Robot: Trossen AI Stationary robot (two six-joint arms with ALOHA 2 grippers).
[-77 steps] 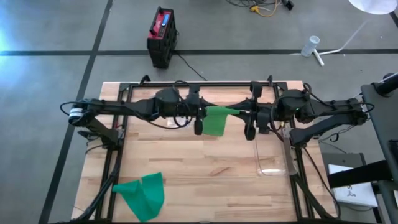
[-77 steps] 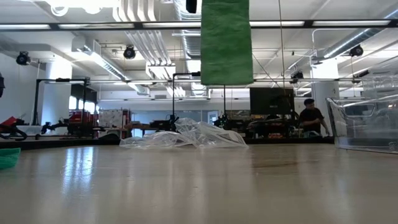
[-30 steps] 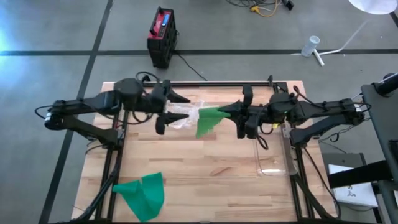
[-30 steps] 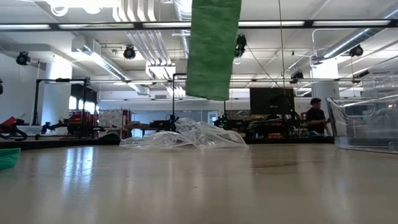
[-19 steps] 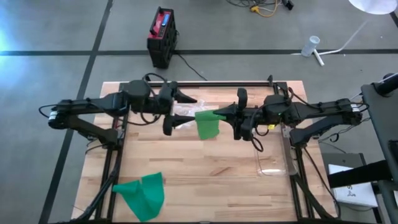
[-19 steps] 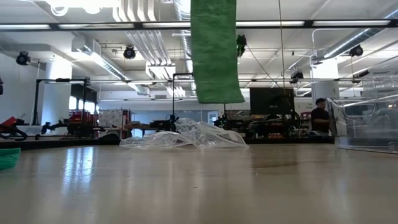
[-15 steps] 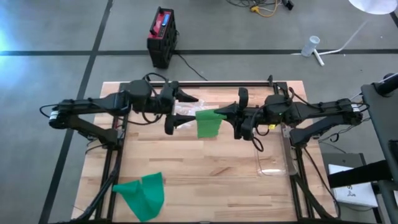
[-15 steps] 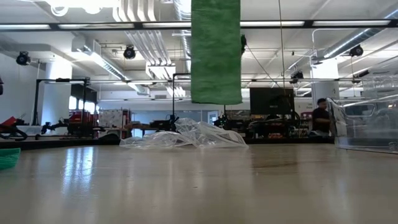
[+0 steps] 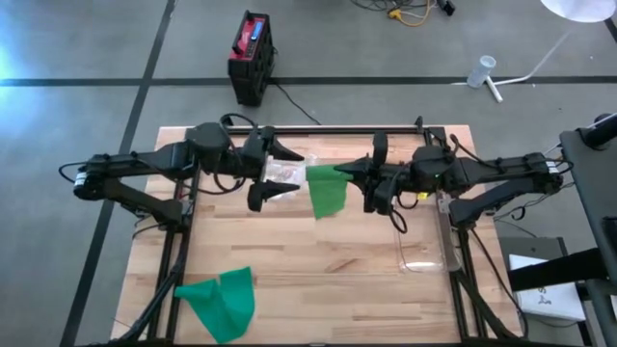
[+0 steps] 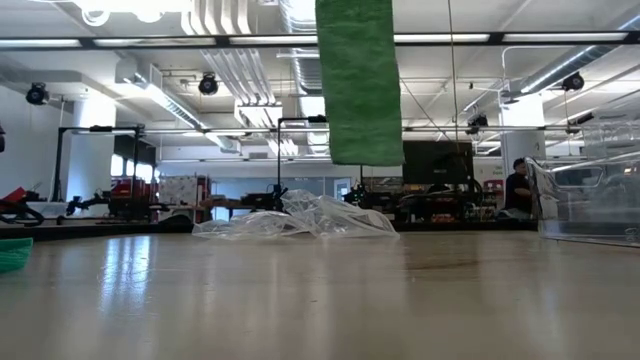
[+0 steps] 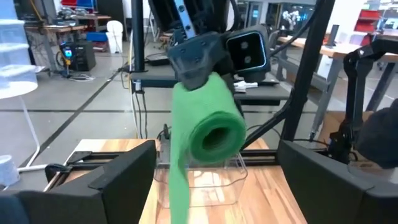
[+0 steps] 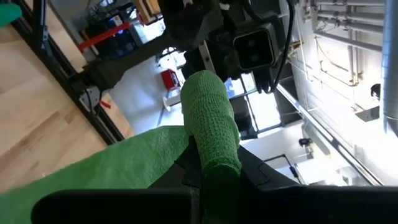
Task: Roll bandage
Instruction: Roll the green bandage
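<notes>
A green bandage roll (image 11: 214, 134) hangs in the air above the middle of the table, with my right gripper (image 9: 351, 172) shut on it. Its hollow end faces my left gripper (image 9: 274, 174), which stands open a short way to the roll's left, level with it and touching nothing. The bandage's loose tail (image 10: 358, 80) hangs straight down from the roll, clear of the table. A second green bandage (image 9: 222, 301) lies loose on the table's near left corner. My right gripper pinches the roll's near part (image 12: 214, 155) between its two fingers, coming level from the table's right. The fingers lie along the roll. The roll is lifted clear and level, and its tail (image 12: 118, 165) hangs slack below it.
A crumpled clear plastic bag (image 9: 286, 177) lies on the table under the left gripper. A clear container (image 9: 424, 246) stands at the table's right side. A black frame rail (image 9: 318, 130) runs along the far edge.
My left gripper has opened and drawn back from the roll toward the table's left. The hanging tail has swung a little from side to side below the roll.
</notes>
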